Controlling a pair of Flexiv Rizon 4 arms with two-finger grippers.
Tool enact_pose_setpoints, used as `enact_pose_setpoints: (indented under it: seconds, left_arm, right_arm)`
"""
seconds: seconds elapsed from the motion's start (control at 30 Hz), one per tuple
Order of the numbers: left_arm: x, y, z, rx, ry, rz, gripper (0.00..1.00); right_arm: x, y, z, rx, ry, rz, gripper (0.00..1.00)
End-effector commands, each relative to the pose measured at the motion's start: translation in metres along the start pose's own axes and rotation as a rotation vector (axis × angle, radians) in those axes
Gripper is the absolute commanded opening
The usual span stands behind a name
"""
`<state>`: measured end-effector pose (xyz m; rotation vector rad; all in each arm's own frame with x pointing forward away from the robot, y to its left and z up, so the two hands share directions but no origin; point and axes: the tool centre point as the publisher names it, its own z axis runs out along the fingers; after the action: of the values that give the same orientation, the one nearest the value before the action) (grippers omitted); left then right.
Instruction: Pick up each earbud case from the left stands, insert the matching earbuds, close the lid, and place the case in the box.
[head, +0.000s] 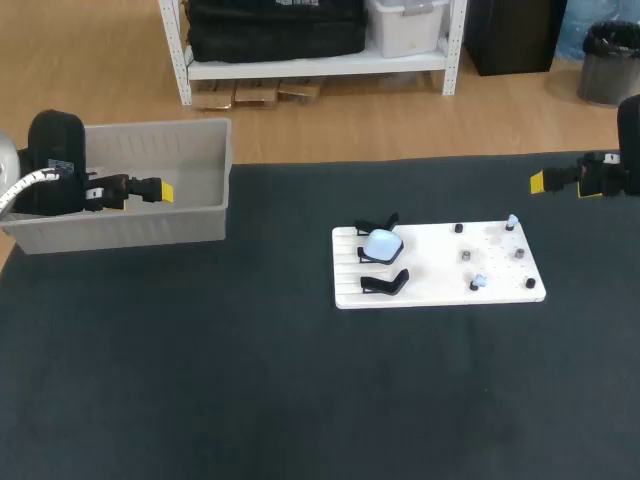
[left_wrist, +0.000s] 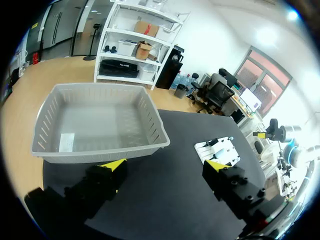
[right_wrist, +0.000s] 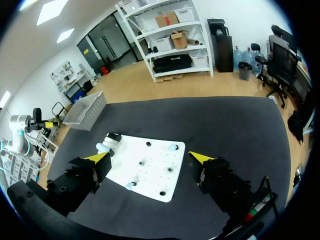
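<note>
A pale blue earbud case rests on the middle black stand at the left end of a white board. The black stands behind and in front of it are empty. Two small pale blue earbuds sit on pegs, one at the board's far right corner and one near its front. My left gripper hangs open over the grey box, holding nothing. My right gripper is open and empty, behind and to the right of the board. From the right wrist, the case and board lie ahead.
The grey box has nothing in it except a white label on its floor. Several dark pegs stud the right half of the board. Black mat covers the table around the board.
</note>
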<state>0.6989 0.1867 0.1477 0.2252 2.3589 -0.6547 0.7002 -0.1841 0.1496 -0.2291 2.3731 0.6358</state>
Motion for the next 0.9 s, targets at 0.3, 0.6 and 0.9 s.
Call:
enact_pose_setpoints:
  seconds: [0.3, 0.6, 0.9]
  left_arm:
    - [-0.002, -0.001, 0.0, -0.006, 0.008, -0.001, 1.0]
    - [-0.002, -0.001, 0.0, -0.006, 0.008, -0.001, 1.0]
    - [-0.01, -0.025, 0.014, 0.05, 0.039, 0.174, 1.0]
  right_arm:
    - [0.0, -0.001, 0.0, -0.004, 0.001, -0.001, 1.0]
    - [0.0, -0.001, 0.0, -0.004, 0.001, -0.001, 1.0]
    - [0.0, -0.001, 0.0, -0.004, 0.001, -0.001, 1.0]
